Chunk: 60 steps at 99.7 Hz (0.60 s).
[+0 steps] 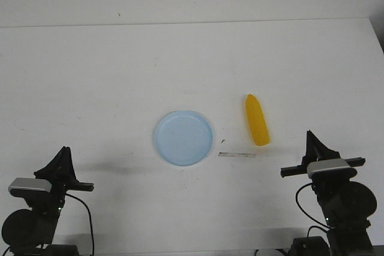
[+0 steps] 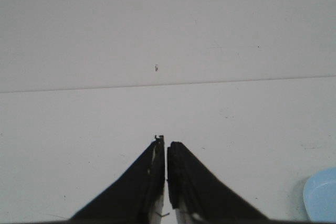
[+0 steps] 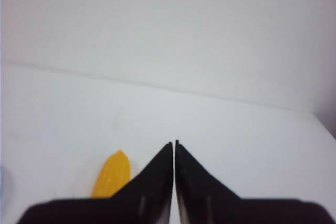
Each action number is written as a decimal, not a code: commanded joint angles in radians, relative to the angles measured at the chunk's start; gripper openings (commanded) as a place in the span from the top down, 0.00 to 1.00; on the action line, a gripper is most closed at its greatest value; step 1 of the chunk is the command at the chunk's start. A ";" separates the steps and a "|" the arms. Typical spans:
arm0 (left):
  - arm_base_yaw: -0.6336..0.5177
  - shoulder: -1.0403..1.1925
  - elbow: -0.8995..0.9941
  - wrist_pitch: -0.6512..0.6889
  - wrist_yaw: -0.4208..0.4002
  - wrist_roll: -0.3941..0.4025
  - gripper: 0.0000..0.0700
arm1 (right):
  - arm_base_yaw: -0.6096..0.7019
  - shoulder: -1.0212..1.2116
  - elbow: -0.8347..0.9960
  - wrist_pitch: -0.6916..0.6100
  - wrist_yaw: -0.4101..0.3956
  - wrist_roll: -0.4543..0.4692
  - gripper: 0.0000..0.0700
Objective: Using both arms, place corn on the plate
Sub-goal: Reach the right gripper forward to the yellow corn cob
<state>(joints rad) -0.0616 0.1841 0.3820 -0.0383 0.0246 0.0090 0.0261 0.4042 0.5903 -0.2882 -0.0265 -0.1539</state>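
The yellow corn (image 1: 257,120) lies on the white table, just right of the pale blue plate (image 1: 184,137), its pointed tip facing away from me. Nothing is on the plate. My right gripper (image 1: 311,133) is shut and empty near the table's front right, a short way right of the corn's blunt end; the right wrist view shows the corn (image 3: 112,174) beside the closed gripper (image 3: 174,142). My left gripper (image 1: 65,149) is shut and empty at the front left, well left of the plate. The left wrist view catches the plate (image 2: 321,198) at its edge, off to the side of the gripper (image 2: 166,139).
A thin strip of clear tape (image 1: 236,154) lies on the table between the plate and the corn's blunt end. A small dark speck (image 1: 223,139) sits just above it. The table's far edge (image 1: 192,22) meets a white wall.
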 commanded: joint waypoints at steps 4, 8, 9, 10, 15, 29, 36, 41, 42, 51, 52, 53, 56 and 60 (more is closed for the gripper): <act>0.001 -0.002 0.010 0.010 -0.002 0.006 1.00 | 0.002 0.109 0.092 -0.047 0.001 -0.027 0.99; 0.001 -0.002 0.010 0.011 -0.002 0.006 1.00 | 0.002 0.154 0.122 -0.059 0.000 -0.027 0.99; 0.001 -0.002 0.010 0.011 -0.002 0.006 1.00 | 0.003 0.165 0.129 -0.062 0.000 -0.027 0.99; 0.001 -0.002 0.010 0.011 -0.002 0.006 1.00 | 0.003 0.177 0.137 -0.064 0.000 -0.026 0.99; 0.001 -0.002 0.010 0.010 -0.002 0.006 1.00 | 0.008 0.233 0.167 -0.064 0.001 -0.022 0.99; 0.001 -0.002 0.010 0.010 -0.002 0.006 1.00 | 0.040 0.404 0.247 -0.055 0.001 0.070 0.99; 0.001 -0.002 0.010 0.011 -0.002 0.006 1.00 | 0.067 0.497 0.290 -0.057 0.001 0.129 0.99; 0.001 -0.002 0.009 0.010 -0.002 0.006 1.00 | 0.087 0.563 0.321 -0.057 0.001 0.165 0.99; 0.001 -0.002 0.010 0.010 -0.002 0.006 1.00 | 0.090 0.576 0.327 -0.056 0.001 0.171 0.99; 0.001 -0.002 0.010 0.010 -0.002 0.006 1.00 | 0.120 0.697 0.388 -0.058 0.000 0.191 0.99; 0.001 -0.002 0.010 0.010 -0.002 0.006 1.00 | 0.122 0.710 0.396 -0.058 0.000 0.191 0.99; 0.001 -0.002 0.010 0.010 -0.002 0.006 1.00 | 0.125 0.723 0.403 -0.058 0.000 0.191 0.99; 0.001 -0.002 0.010 0.010 -0.002 0.006 1.00 | 0.131 0.760 0.424 -0.059 0.000 0.191 0.99; 0.001 -0.002 0.010 0.011 -0.002 0.006 1.00 | 0.138 0.809 0.456 -0.075 -0.001 0.192 0.99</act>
<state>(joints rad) -0.0616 0.1841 0.3820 -0.0383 0.0246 0.0090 0.1535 1.1358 0.9943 -0.3542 -0.0261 0.0063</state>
